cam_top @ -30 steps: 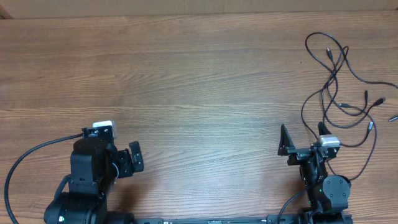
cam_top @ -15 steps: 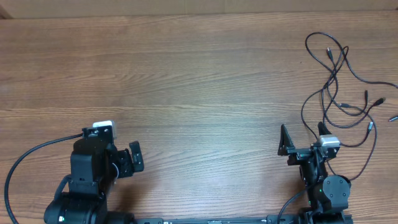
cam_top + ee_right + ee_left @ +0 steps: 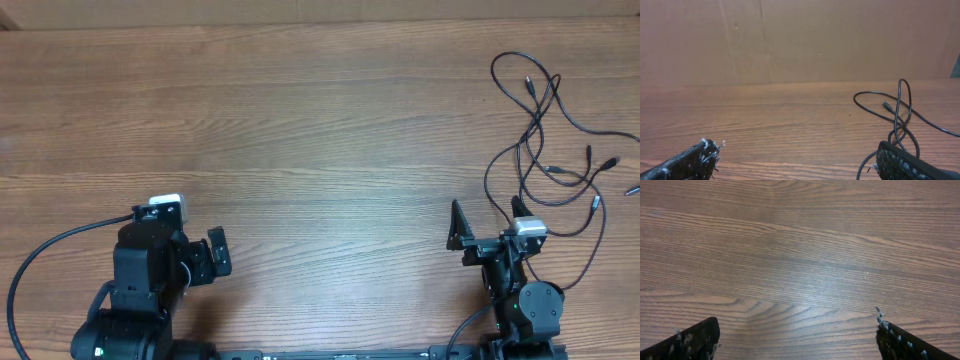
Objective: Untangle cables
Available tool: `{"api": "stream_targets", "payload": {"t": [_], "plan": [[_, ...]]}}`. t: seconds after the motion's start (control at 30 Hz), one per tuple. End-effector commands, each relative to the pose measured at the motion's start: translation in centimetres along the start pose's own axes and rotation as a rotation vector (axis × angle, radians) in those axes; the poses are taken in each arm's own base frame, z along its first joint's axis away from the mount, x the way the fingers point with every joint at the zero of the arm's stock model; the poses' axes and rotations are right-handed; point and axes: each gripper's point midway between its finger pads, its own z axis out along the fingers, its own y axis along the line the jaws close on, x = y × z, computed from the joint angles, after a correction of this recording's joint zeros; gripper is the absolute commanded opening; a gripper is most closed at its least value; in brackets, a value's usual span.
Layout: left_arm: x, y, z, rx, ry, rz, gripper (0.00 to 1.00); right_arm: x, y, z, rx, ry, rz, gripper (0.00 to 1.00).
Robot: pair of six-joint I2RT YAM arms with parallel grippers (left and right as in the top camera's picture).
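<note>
the wooden table is bare under the left gripper. its jaws are spread wide with nothing between them, and no cord shows in its wrist view. the right gripper is also spread and empty, with a cord showing in the gap near the outer finger.

the cables all lie on the right gripper's side. they start just beside its outer finger and run ahead of it, well apart from the left jaws. the tangle is longer than it is wide. its long axis runs straight out from the right jaws, away from the arm's base, and leans a little to the outer side. one long strand also trails back past the outer finger, alongside the arm.

i judge these cords to be light, limp and thin enough to slip out of a loose pinch. they will likely drag along rather than lift clear, and tugging on a crossing could tighten it.

a small plug lies far ahead of the jaws, pointing roughly away from them, and others are scattered to the outer side. the best hold looks like a free strand just behind a plug, where the jaws have something to stop against.
</note>
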Motion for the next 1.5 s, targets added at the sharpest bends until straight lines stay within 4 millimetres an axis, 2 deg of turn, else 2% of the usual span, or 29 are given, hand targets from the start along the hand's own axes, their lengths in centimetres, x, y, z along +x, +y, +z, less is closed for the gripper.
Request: {"api": "stream_targets", "payload": {"t": [0.0,0.5,0.67,0.8,0.9,0.97,1.0,1.2,1.33,1.47], "plan": [[0.0,0.1,0.0,-0.008,-0.005,-0.009,1.0,0.1,0.0,0.0,-0.003,-0.005,-0.008,1.0],[0.5,0.0,-0.4,0.017,-0.038,-0.019,1.0,0.1,0.0,0.0,-0.003,-0.005,-0.008,1.0],[0.7,0.4,1.7,0.04,-0.186,-0.055,1.0,0.1,0.0,0.0,-0.003,-0.005,-0.008,1.0],[1.2,-0.2,3.8,0.121,-0.322,-0.072,1.0,0.1,0.0,0.0,-0.003,-0.005,-0.008,1.0],[0.9,-0.5,4.7,0.166,-0.451,-0.084,1.0,0.1,0.0,0.0,-0.003,-0.005,-0.008,1.0],[0.3,-0.6,4.9,0.188,-0.539,-0.092,1.0,0.1,0.0,0.0,-0.003,-0.005,-0.008,1.0],[-0.5,-0.7,4.7,0.208,-0.638,-0.091,1.0,0.1,0.0,0.0,-0.003,-0.005,-0.008,1.0],[-3.4,-0.5,2.7,0.198,-0.918,-0.005,1.0,0.1,0.0,0.0,-0.003,-0.005,-0.008,1.0],[-3.6,-0.6,2.3,0.139,-0.948,0.125,1.0,0.1,0.0,0.0,-0.003,-0.005,-0.008,1.0],[-1.8,-0.8,4.5,0.144,-0.836,0.164,1.0,0.1,0.0,0.0,-0.003,-0.005,-0.008,1.0]]}}
